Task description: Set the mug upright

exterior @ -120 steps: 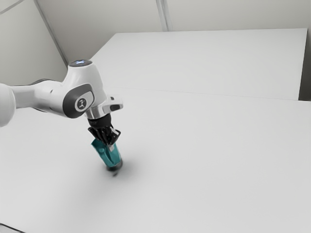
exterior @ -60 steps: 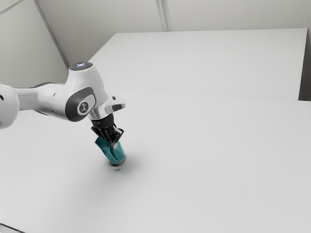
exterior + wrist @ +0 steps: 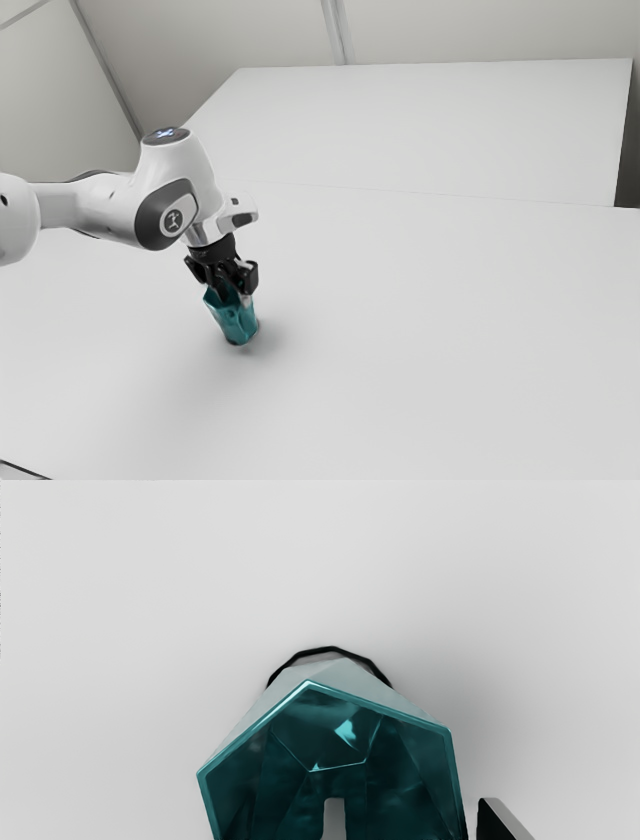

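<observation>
The teal faceted mug (image 3: 234,318) is below the hand in the exterior view, mouth up, its top leaning slightly toward the exterior view's left. Whether its base sits flat is hard to tell. My gripper (image 3: 239,292) is at its rim, fingers spread. Seen in the wrist view, the mug (image 3: 345,730) shows its open mouth and dark interior, with a dark-edged base beyond. The gripper (image 3: 410,820) straddles the mug's wall there: one finger is inside the mouth, the other outside, with a gap between the outer finger and the wall.
The mug is on a wide white table (image 3: 420,330). Behind it lies another white surface (image 3: 430,130), reaching toward the back wall. A dark-edged object (image 3: 20,472) is at the exterior view's lower left corner.
The hand and mug shifted a little toward the exterior view's right, then the hand stayed nearly still. The fingers have spread apart, and the mug stands straighter than before.
</observation>
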You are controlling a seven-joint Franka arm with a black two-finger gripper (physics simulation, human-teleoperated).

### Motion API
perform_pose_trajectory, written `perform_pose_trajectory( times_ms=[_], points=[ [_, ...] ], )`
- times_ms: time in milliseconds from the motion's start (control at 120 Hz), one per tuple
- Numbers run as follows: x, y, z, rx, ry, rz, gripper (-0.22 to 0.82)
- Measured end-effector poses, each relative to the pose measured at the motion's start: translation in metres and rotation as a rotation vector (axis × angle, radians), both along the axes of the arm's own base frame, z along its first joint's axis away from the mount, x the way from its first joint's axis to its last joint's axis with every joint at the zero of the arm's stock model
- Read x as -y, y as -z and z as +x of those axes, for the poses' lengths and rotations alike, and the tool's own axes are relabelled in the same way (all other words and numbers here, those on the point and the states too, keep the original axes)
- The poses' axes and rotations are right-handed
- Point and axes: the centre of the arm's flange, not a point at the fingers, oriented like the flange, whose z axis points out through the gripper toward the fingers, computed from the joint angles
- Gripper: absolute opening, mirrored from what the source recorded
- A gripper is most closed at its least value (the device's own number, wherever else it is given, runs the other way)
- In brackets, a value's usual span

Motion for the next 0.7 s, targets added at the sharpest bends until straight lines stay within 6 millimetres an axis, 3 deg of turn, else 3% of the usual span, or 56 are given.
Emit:
perform_pose_trajectory(
  times_ms=[167, 308, 533, 700],
  points=[
    [0.0, -0.009, 0.003, 0.028, -0.007, -0.01, 0.34],
    [-0.001, -0.032, 0.003, 0.086, -0.012, -0.031, 0.43],
    [0.001, -0.116, 0.034, 0.2, 0.012, -0.017, 0.54],
    [-0.01, -0.178, 0.048, 0.224, 0.031, -0.008, 0.58]
  ],
)
